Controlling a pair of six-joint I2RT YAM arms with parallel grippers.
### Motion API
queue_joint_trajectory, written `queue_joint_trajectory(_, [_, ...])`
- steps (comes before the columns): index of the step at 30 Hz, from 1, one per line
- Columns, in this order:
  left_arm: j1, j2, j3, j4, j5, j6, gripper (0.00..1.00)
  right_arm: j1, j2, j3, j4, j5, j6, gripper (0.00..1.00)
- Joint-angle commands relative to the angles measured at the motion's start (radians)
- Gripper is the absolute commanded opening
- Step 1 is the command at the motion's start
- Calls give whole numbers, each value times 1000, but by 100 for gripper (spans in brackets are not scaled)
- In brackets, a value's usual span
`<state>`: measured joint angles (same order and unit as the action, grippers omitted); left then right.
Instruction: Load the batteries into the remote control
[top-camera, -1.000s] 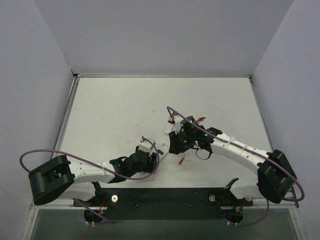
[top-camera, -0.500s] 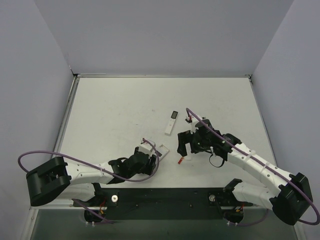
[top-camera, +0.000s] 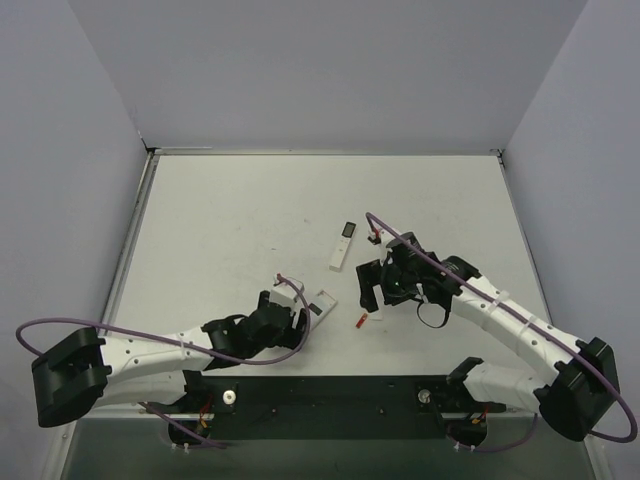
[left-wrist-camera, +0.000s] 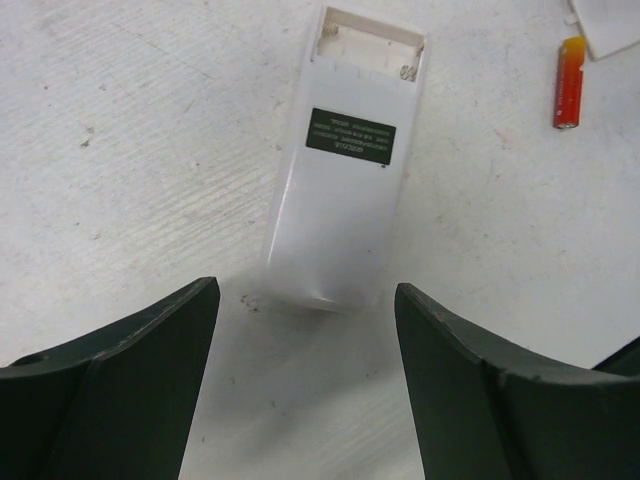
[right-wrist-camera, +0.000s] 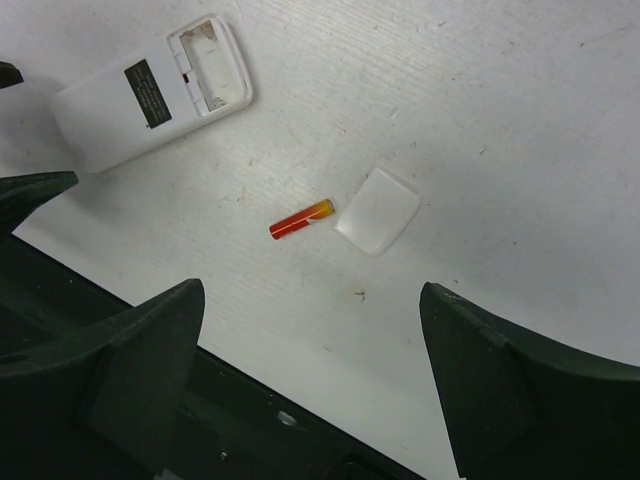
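We have loaded nothing yet: the remote control (left-wrist-camera: 345, 190) lies label-up, its compartment bare, one battery (right-wrist-camera: 300, 219) loose at its four o'clock from above, while left gripper (left-wrist-camera: 300, 300) and right gripper (right-wrist-camera: 312, 292) gape wide, empty.

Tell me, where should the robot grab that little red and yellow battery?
Pinch the battery across its red half, coming straight down, one finger on each long side. It lies flat on the table, thin and round, and the white cover crowds its yellow end.
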<state>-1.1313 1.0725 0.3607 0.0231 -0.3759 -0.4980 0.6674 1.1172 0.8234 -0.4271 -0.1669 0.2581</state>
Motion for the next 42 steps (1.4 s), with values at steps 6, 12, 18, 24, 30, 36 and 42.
queue_joint_trajectory(6, [80, -42, 122, -298, -55, -301, 81, 32, 180, 101, -38, -69, -19, 77])
queue_joint_trajectory(12, [156, -68, 113, -336, 57, -390, 79, 32, 403, 235, 20, -100, -31, 59])
queue_joint_trajectory(18, [169, -104, 123, -371, 57, -379, 78, 46, 614, 379, 37, -200, -25, 51])
queue_joint_trajectory(24, [177, -138, 112, -367, 57, -372, 78, 57, 724, 428, 47, -218, -2, 50])
queue_joint_trajectory(30, [180, -173, 103, -370, 54, -370, 78, 72, 728, 376, 73, -223, 27, 49])
queue_joint_trajectory(36, [182, -206, 100, -376, 35, -375, 78, 121, 699, 321, 96, -224, 73, 43])
queue_joint_trajectory(42, [182, -249, 84, -403, 17, -404, 78, 165, 642, 257, 119, -229, 141, 39])
